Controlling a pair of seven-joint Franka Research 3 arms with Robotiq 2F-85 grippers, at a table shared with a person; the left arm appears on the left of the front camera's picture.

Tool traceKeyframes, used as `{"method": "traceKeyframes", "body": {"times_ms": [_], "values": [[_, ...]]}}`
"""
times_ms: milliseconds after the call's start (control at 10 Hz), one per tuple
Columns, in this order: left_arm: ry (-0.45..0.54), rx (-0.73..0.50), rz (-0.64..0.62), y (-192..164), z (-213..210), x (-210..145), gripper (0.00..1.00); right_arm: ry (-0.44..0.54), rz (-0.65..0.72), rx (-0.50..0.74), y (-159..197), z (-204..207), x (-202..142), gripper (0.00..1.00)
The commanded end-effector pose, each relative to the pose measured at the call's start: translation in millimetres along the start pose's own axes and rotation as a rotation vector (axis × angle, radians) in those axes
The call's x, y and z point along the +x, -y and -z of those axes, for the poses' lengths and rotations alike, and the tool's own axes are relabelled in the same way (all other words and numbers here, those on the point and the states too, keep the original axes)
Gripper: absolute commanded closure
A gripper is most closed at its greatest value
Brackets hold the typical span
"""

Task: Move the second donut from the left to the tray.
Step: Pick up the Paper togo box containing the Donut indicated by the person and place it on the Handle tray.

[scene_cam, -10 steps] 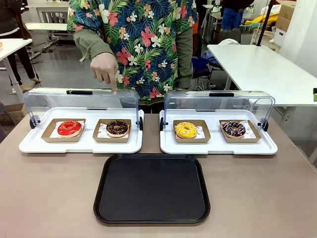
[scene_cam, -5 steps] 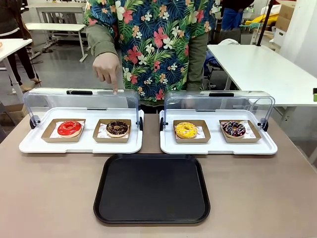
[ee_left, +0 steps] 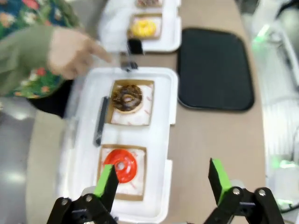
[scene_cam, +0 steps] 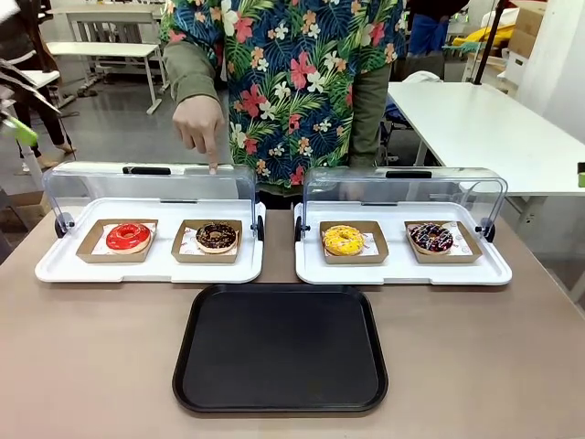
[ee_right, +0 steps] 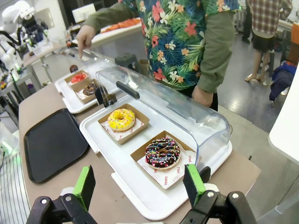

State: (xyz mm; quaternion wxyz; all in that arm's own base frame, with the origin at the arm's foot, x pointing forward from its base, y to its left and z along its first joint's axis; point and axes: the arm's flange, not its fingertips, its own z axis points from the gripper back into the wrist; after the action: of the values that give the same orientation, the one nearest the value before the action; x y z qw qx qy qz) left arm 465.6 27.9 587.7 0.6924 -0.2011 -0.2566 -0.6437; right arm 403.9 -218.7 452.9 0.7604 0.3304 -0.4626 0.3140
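Black jaws carry green pads [ee_right: 85, 185]; the person's shirt [scene_cam: 292, 73] is tropical-floral.

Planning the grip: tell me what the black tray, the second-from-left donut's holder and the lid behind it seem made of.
The tray: likely hard plastic, matte black with faint sheen, moulded rounded corners and low rim. The holder: apparently brown cardboard, dull, folded low walls. The lid: clear glossy plastic, probably; the background shows through and light glints on it.

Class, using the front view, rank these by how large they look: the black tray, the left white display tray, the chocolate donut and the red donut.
1. black tray, though it lies nearer the camera
2. left white display tray
3. chocolate donut and red donut: they look alike, so unranked
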Motion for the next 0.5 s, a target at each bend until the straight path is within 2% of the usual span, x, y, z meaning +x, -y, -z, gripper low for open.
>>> {"method": "traceKeyframes", "body": {"times_ms": [0, 200, 400], "values": [[-0.165, -0.023, 0.010, 26, 51, 33, 0.00, 0.008, 0.003, 0.001, -1, -1, 3, 0.00], [-0.286, 0.025, 0.069, 49, 121, 68, 0.00, 0.008, 0.003, 0.001, -1, -1, 3, 0.00], [-0.362, 0.076, 0.124, 62, 179, 83, 0.00, 0.008, 0.003, 0.001, -1, -1, 3, 0.00]]}}
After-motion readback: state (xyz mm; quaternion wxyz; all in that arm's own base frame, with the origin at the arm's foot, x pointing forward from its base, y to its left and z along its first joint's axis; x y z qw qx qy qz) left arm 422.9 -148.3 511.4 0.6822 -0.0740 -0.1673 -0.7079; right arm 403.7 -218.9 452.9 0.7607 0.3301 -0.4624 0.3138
